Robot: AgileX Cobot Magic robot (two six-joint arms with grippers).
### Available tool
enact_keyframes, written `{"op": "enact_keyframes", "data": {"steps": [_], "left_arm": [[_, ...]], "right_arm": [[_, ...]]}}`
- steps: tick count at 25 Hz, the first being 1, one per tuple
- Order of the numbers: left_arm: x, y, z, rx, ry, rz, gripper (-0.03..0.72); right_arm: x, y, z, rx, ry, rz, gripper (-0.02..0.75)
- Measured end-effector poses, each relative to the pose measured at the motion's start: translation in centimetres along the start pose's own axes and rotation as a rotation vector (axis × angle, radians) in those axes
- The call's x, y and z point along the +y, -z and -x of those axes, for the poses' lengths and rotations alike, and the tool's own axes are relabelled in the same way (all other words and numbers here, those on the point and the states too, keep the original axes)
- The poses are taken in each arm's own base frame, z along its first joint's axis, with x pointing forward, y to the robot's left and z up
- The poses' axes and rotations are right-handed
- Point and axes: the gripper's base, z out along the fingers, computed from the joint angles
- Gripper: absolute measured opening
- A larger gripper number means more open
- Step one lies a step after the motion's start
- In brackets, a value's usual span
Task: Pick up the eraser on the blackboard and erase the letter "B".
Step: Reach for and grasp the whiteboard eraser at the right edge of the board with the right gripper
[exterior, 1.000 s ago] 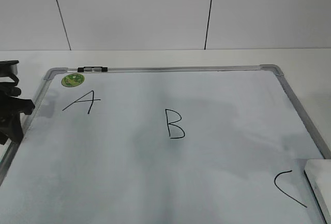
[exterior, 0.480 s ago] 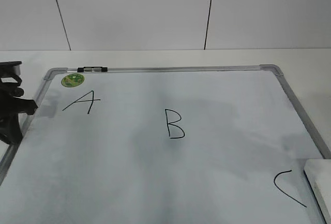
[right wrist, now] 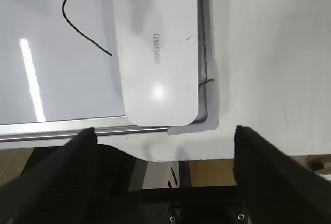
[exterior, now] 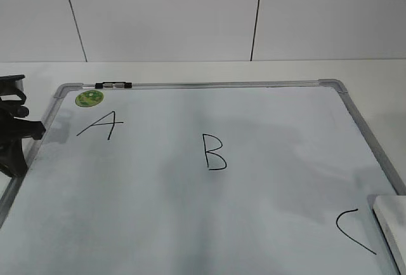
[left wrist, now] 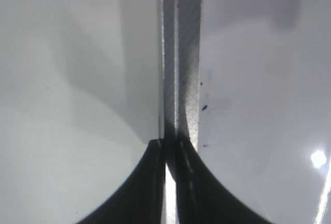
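Note:
The blackboard [exterior: 266, 122] is a white board with a silver frame and a green sticker [exterior: 89, 98]. The black letter "B" [exterior: 214, 152] is at its middle, with "A" [exterior: 100, 125] to the left and "C" [exterior: 354, 230] at the lower right. The white eraser [exterior: 392, 227] lies at the board's lower right corner; in the right wrist view the eraser [right wrist: 155, 48] lies just ahead of my open right gripper [right wrist: 164, 131], beside the "C" [right wrist: 83, 14]. My left gripper [left wrist: 168, 146] is shut and empty over the board's left frame edge [left wrist: 181, 53]; it also shows in the exterior view [exterior: 14, 135].
A black and silver marker [exterior: 113, 85] lies on the board's top frame. The white table [exterior: 374, 72] runs round the board, with a white wall behind. The table's front edge [right wrist: 170, 157] is just below the right gripper.
The left gripper has closed at the board's left edge. The eraser and letters have not moved.

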Motion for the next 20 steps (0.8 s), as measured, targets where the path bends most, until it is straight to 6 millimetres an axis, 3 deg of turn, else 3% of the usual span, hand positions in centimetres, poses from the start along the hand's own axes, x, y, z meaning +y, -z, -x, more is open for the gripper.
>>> {"op": "enact_keyframes", "data": {"steps": [20], "left_arm": [[0.0,0.0,0.0,-0.002,0.001,-0.002,0.020]], "right_arm": [[0.5,-6.7,4.7,0.158,-0.038,0.002,0.641]]}}
